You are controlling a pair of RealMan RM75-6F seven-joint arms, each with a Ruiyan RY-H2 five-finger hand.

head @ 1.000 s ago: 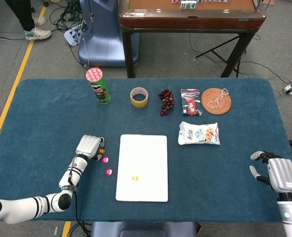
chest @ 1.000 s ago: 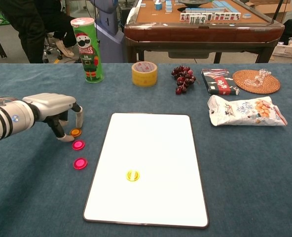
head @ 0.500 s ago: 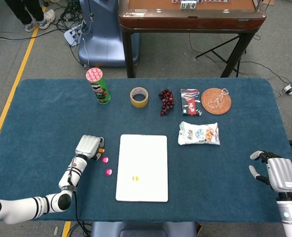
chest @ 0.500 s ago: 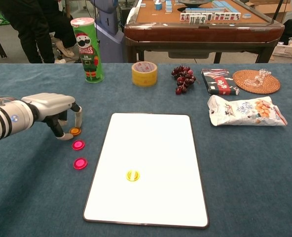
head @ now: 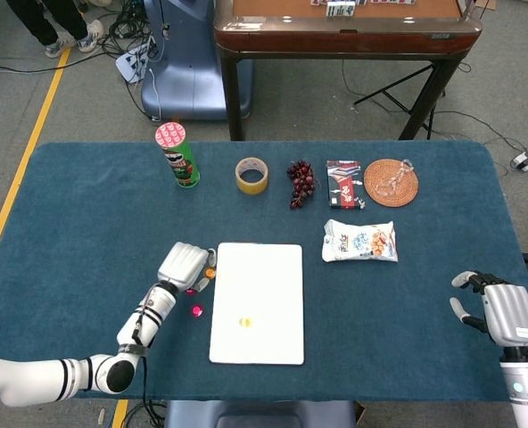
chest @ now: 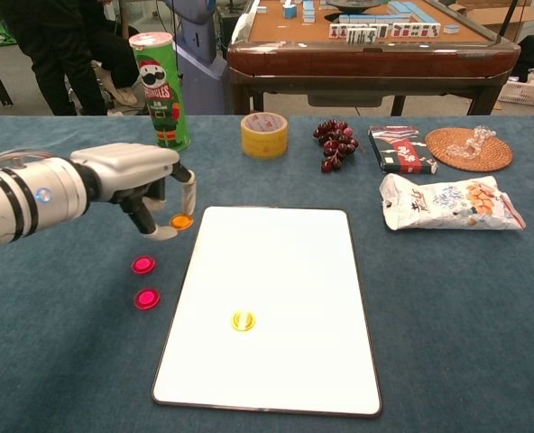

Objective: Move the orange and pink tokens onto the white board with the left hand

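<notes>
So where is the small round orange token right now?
In the chest view, the small round orange token is pinched in the left hand, beside the flat white board's upper-left edge.

Right hand [head: 500,312] outside chest view, one pink token [head: 191,291] half-hidden under left hand [head: 185,266]

Matt blue cloth table [chest: 483,298] (faintly napped), smooth glossy white board [chest: 294,271].

Silver hand [chest: 141,180], seemingly black-banded arm.
</notes>
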